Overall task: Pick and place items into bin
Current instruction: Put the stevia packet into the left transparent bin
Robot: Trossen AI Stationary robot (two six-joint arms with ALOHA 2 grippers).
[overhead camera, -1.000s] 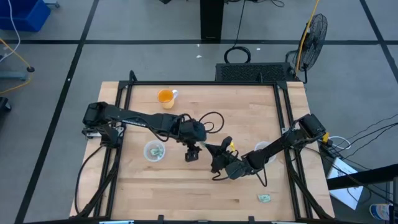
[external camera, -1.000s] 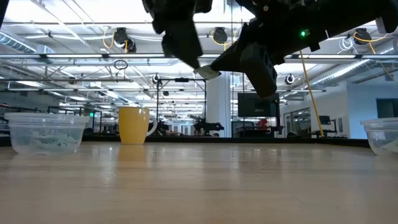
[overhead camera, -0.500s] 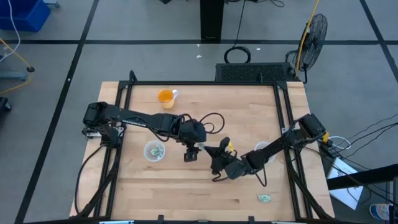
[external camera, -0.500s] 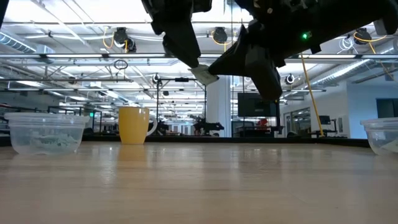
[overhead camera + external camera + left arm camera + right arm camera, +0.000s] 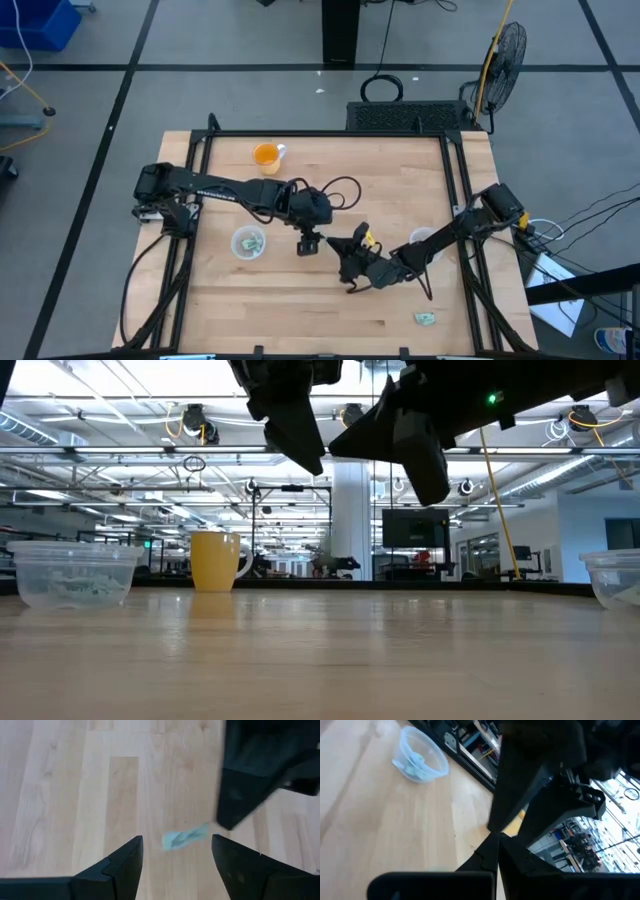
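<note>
**Left pincer open and empty; packet below both pincers**

1. Left pincer: positioned above the middle of the worktop. In the left wrist view its two fingers stand wide apart and grip nothing.

2. Packet: a small green-and-white wrapped item. It shows in the gap between the left pincer's fingers, beyond their tips, touching neither. One end is below, and clear of, the tip of a dark finger of the right pincer. The low view does not show this packet on the wood.

3. Right pincer: just beside the left pincer, toward the right-hand side of the worktop. In the right wrist view its fingers lie together at the tip. They do not clamp the packet.

4. Other items:
   - One loose packet lies flat near the front right corner.
   - A clear cup beside the left pincer holds several packets.
   - A second clear cup sits partly under the right arm.
   - An orange mug stands near the rear edge.

5. Change against the earlier frames: half a second ago the low view showed the packet as a pale sliver at the left pincer's tip, between the two pincers. It is no longer visible there. The right pincer now sits slightly higher in the low view.
</note>
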